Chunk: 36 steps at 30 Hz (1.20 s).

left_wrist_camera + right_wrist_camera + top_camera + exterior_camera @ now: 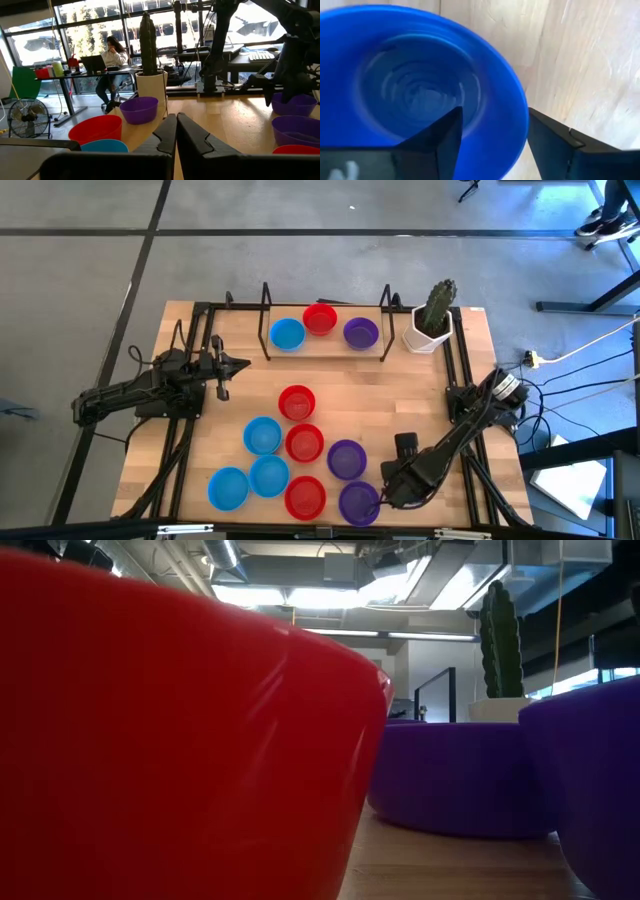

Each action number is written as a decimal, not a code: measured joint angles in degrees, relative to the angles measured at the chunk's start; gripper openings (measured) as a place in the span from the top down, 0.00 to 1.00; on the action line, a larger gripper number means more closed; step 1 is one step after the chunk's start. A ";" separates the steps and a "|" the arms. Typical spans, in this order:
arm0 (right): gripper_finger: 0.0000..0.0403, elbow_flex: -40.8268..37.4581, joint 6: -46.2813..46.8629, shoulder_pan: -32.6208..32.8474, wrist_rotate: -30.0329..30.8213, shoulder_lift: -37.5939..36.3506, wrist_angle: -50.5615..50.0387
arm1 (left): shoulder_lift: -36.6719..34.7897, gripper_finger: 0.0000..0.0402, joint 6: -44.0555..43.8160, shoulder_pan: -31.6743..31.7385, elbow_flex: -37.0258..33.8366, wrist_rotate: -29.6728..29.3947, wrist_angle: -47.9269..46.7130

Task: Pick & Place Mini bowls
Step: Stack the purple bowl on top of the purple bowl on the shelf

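Nine mini bowls in blue, red and purple sit on the table's near half. The nearest purple bowl [358,502] lies at the near edge, beside a red bowl [305,497]. My right gripper [385,495] is open and low over the rim of another purple bowl, to the right of that one. In the right wrist view the right gripper [492,120] has one finger [445,135] inside the bowl and the other finger [555,145] outside, with the rim [520,117] between them. I cannot see either finger touching. My left gripper [225,365] is shut and waits at the table's left, also seen as the left gripper [176,131].
A black wire rack [266,320] at the far edge holds a blue bowl [287,333], a red bowl [320,318] and a purple bowl [360,332]. A white pot with a cactus [432,320] stands at the far right corner. A person sits at a desk [112,55] beyond the table.
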 joint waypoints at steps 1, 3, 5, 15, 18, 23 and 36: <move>0.50 -0.01 -0.45 -0.02 0.04 0.38 0.02 | 0.00 0.98 0.00 0.00 0.00 0.00 0.00; 0.54 -0.01 -1.15 -0.01 -0.03 0.86 -0.08 | -0.01 0.97 0.01 0.00 0.00 0.00 -0.01; 0.58 -0.01 -2.01 0.00 -0.29 1.17 -0.03 | -0.02 0.98 0.02 0.00 0.00 0.00 0.00; 0.97 0.20 -6.59 -0.54 -1.55 0.99 -2.10 | 0.00 0.98 0.00 0.00 0.00 0.00 0.00; 0.95 0.13 -6.91 -0.81 -1.41 0.97 -3.04 | 0.00 0.97 0.00 0.00 0.00 0.00 0.00; 0.97 0.06 -11.83 -0.84 2.71 -0.95 -2.99 | 0.00 0.98 0.00 0.00 0.00 0.00 0.00; 0.99 -11.60 -12.86 -2.73 19.66 -26.79 6.48 | 0.00 0.98 0.02 -0.02 0.00 0.00 0.00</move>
